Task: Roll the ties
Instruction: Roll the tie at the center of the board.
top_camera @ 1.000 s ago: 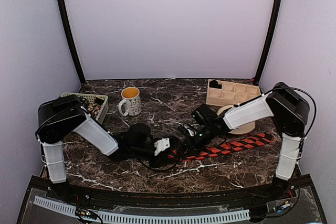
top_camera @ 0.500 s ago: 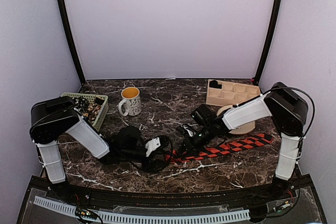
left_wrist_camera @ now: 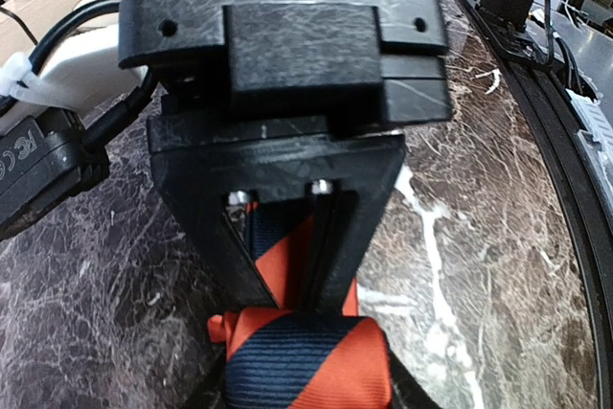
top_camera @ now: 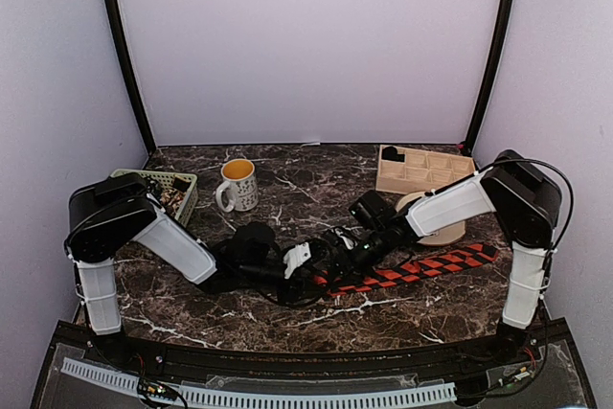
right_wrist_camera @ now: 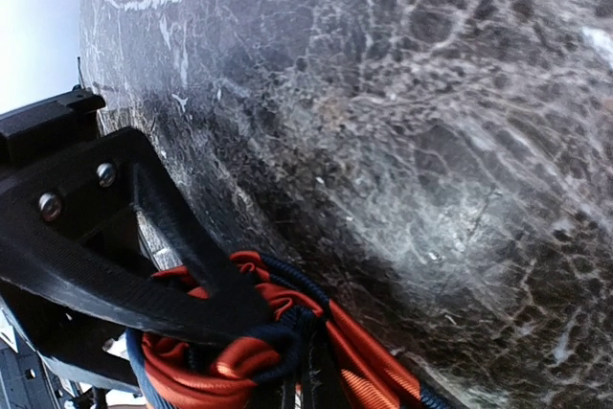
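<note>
The tie (top_camera: 421,265), red with dark diagonal stripes, lies flat across the right of the marble table, and its left end is coiled into a roll between the two grippers. My left gripper (top_camera: 311,261) meets that roll from the left. In the left wrist view its fingers stand either side of the rolled end (left_wrist_camera: 306,361), at the bottom edge. My right gripper (top_camera: 337,248) comes in from the right. The right wrist view shows it (right_wrist_camera: 287,342) shut on the coiled edge of the tie (right_wrist_camera: 230,371).
A white mug (top_camera: 237,184) stands at the back left beside a mesh basket (top_camera: 182,184) of small items. A wooden compartment tray (top_camera: 421,170) and a round wooden disc (top_camera: 448,230) sit at the back right. Black cables loop under the left wrist.
My left gripper drew back to the left with wider jaws, then returned right to the roll and narrowed on the tie. The right gripper stayed in place.
</note>
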You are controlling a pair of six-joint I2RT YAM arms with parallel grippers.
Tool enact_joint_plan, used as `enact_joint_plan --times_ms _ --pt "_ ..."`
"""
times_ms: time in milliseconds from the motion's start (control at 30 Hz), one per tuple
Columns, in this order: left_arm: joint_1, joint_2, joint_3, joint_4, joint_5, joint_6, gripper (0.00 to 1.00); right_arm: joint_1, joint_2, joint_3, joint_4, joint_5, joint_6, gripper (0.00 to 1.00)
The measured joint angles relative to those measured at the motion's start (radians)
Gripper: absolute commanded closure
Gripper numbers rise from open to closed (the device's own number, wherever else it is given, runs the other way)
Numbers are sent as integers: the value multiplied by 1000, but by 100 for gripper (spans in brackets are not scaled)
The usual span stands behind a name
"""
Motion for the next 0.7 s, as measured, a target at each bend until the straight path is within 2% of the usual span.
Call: enact_joint_plan --times_ms 167,433,700 --pt "-1 61 45 17 0 -22 55 -4 1 0 -3 -6 2 100" --pt "-10 80 39 34 -43 -8 69 -4 -3 0 0 -2 0 100" --pt "-29 34 42 -82 -125 54 70 -32 -84 -47 -18 36 11 65"
